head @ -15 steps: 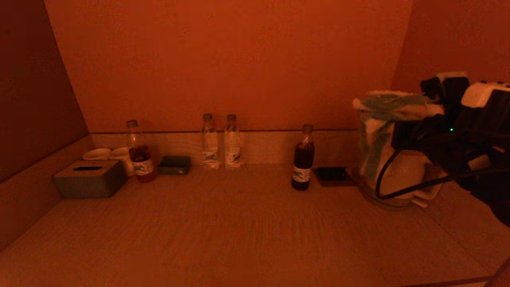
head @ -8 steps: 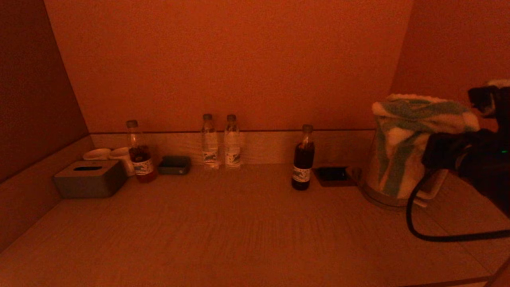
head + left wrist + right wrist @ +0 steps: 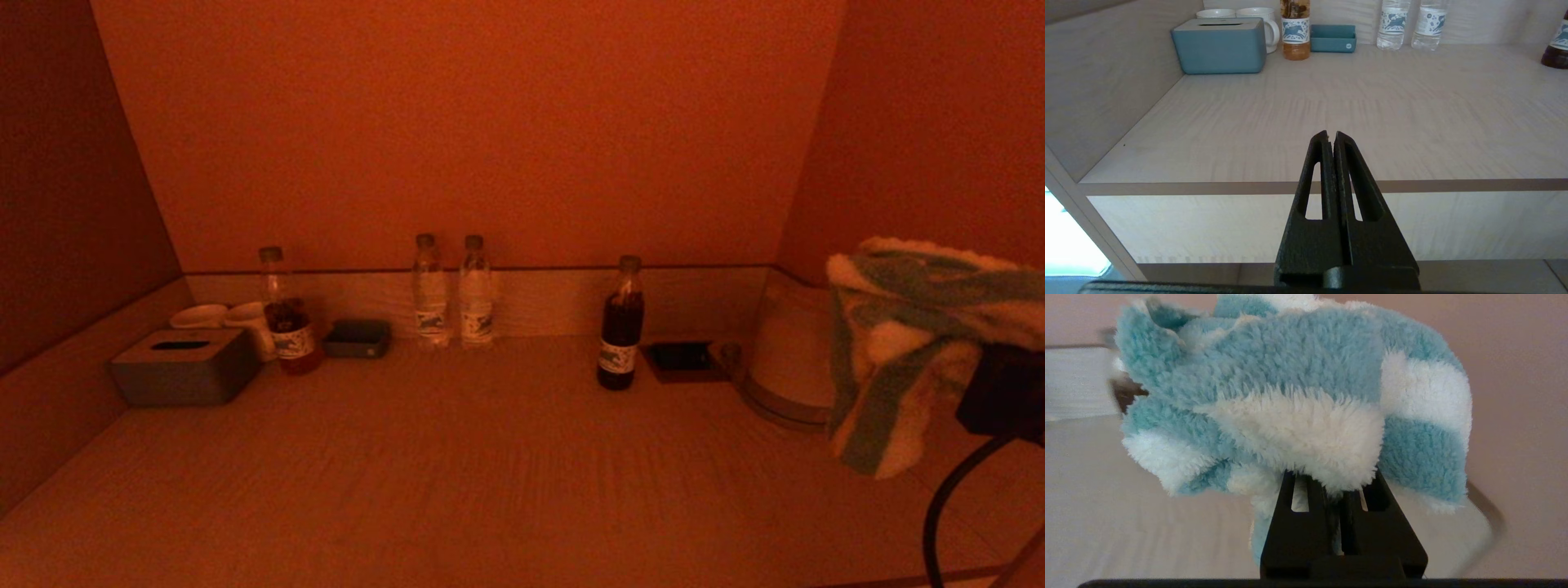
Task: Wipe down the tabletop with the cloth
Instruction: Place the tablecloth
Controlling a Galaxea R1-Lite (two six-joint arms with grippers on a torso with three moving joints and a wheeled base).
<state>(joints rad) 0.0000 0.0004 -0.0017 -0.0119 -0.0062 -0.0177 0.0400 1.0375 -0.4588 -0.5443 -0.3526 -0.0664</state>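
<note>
A fluffy blue-and-white striped cloth (image 3: 898, 343) hangs in the air at the right edge of the head view, above the wooden tabletop (image 3: 490, 474). My right gripper (image 3: 1333, 477) is shut on the cloth (image 3: 1298, 404), which drapes over its fingertips and hides them. In the head view only a dark part of the right arm (image 3: 1004, 396) shows beside the cloth. My left gripper (image 3: 1331, 136) is shut and empty, held in front of the tabletop's front edge (image 3: 1208, 188); it is out of the head view.
Along the back wall stand a grey tissue box (image 3: 184, 367), two white cups (image 3: 224, 318), a tea bottle (image 3: 286, 314), a small tray (image 3: 357, 337), two water bottles (image 3: 453, 290), a dark bottle (image 3: 620, 327) and a kettle (image 3: 788, 359). Walls close both sides.
My right arm has moved right and down toward the near right corner with the cloth, away from in front of the kettle. The bottles and boxes have not moved.
</note>
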